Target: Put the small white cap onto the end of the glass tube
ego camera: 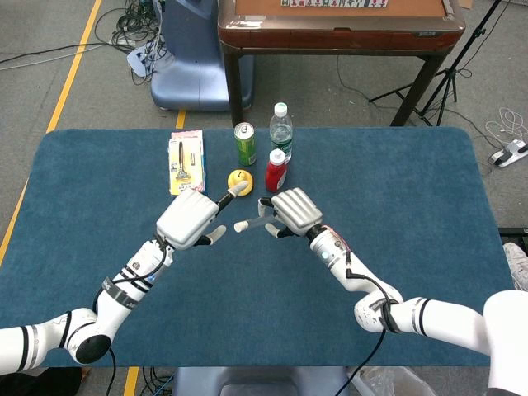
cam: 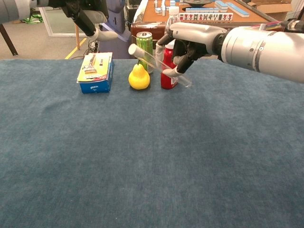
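My right hand (ego camera: pixel 293 211) (cam: pixel 190 42) grips a clear glass tube (cam: pixel 159 65) above the blue table. The tube slants from upper left down to the right in the chest view. A small white cap (cam: pixel 133 49) (ego camera: pixel 241 225) sits on its upper left end, pointing toward my left hand. My left hand (ego camera: pixel 189 219) (cam: pixel 90 16) is drawn back to the left, clear of the tube, holding nothing, with one finger (ego camera: pixel 234 191) stretched out. The tube's middle is partly hidden behind the right hand's fingers.
Along the back of the table (ego camera: pixel 396 190) stand a blue box with a razor on it (ego camera: pixel 186 163) (cam: pixel 96 71), a yellow pear (ego camera: pixel 239 179) (cam: pixel 138 77), a green can (ego camera: pixel 245 143), a red bottle (ego camera: pixel 275 171) and a water bottle (ego camera: pixel 280 129). A wooden table (ego camera: pixel 338 25) stands behind.
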Controlling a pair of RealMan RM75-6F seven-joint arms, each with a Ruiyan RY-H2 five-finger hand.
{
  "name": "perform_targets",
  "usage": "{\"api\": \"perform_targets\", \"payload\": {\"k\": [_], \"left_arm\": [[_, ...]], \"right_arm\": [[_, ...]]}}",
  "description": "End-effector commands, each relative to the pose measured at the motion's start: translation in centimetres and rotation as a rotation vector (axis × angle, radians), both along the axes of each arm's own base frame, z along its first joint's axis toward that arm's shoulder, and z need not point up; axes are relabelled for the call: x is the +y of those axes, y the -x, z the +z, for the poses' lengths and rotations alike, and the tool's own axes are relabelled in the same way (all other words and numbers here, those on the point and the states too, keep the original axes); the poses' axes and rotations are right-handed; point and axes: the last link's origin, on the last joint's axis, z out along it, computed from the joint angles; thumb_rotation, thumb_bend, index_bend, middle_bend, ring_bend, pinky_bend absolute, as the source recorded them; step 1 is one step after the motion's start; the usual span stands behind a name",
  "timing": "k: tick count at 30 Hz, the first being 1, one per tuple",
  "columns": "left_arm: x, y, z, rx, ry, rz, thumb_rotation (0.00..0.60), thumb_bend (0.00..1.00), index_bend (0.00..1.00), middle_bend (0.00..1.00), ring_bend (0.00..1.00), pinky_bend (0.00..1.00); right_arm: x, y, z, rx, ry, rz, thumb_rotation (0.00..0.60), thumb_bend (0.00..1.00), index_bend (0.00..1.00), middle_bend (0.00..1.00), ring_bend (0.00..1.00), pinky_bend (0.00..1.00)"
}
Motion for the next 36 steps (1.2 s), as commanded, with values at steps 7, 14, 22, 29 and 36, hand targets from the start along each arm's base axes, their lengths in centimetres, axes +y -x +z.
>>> {"api": "perform_targets", "payload": {"k": [7, 14, 22, 29, 36], "left_arm": [[0.5, 3.5, 0.6, -0.005, -0.042, 0.065, 0.6, 0.29, 0.0, 0.9, 0.93, 1.0], [0.4, 5.8, 1.0, 0.003, -0.066, 0.087, 0.6, 0.29, 0.0, 0.84, 0.85, 1.0], [0.1, 7.4, 1.0, 0.01, -0.066, 0.105, 0.6, 0.29, 0.0, 0.83, 0.84, 1.0], [-0.1, 8.1, 0.9, 0.019, -0.058, 0.111, 0.6, 0.29, 0.0, 0.83, 0.84, 1.0], [0.0, 8.4, 0.8, 0.035, -0.061, 0.114, 0.6, 0.29, 0.0, 0.76, 0.74, 1.0]], "right_arm": [[0.0, 1.5, 0.1, 0.248, -0.038, -0.031, 0.6, 0.55, 0.89, 1.0, 1.0, 1.0], [0.2, 2.1, -3.3, 0.252, -0.069, -0.082, 0.6, 0.55, 0.89, 1.0, 1.0, 1.0], [0.6, 2.1, -6.8, 0.23, -0.084, -0.099, 0.6, 0.55, 0.89, 1.0, 1.0, 1.0], [0.8, 3.0, -8.5, 0.211, -0.074, -0.117, 0.6, 0.53, 0.89, 1.0, 1.0, 1.0], [0.7, 3.4, -8.7, 0.2, -0.067, -0.131, 0.6, 0.29, 0.57, 1.0, 1.0, 1.0]]}}
